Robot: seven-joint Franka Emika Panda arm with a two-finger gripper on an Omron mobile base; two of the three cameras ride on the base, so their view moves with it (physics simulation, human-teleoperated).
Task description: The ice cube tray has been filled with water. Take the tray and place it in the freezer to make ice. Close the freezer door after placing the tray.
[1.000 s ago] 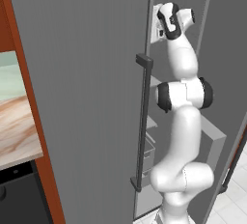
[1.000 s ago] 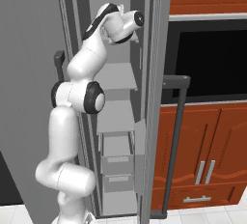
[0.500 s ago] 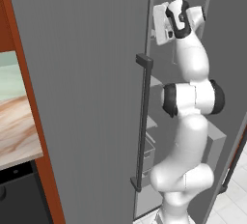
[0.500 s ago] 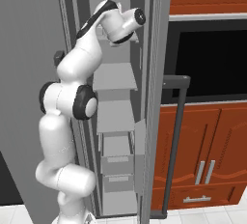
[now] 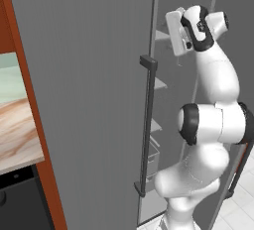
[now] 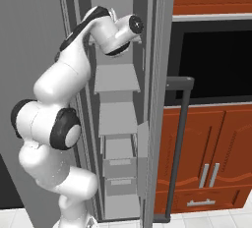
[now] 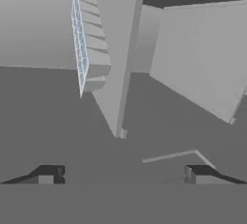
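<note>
The ice cube tray (image 7: 89, 44) lies inside the freezer (image 6: 115, 79). The rolled hand view shows it nearly edge-on, with its light blue cells along one side. It rests against a grey shelf slab (image 7: 120, 49). My gripper (image 7: 124, 175) is open, its two dark fingertips (image 7: 46, 174) wide apart with nothing between them, and it stands short of the tray. The arm's wrist (image 5: 198, 26) reaches into the upper part of the open compartment. The freezer door (image 6: 158, 74) stands open, edge-on in the right base view, with its bar handle (image 6: 179, 143) facing right.
The plain grey door (image 5: 84, 100) to the left is shut, with its bar handle (image 5: 146, 125) close to the arm. Lower shelves and drawers (image 6: 120, 156) fill the compartment below the hand. A dark oven front (image 6: 216, 60) and red-brown cabinets (image 6: 216, 148) lie right of the open door.
The arm's elbow has swung to the right and a little lower in the left base view. The hand has drawn back a little from the upper freezer shelf.
</note>
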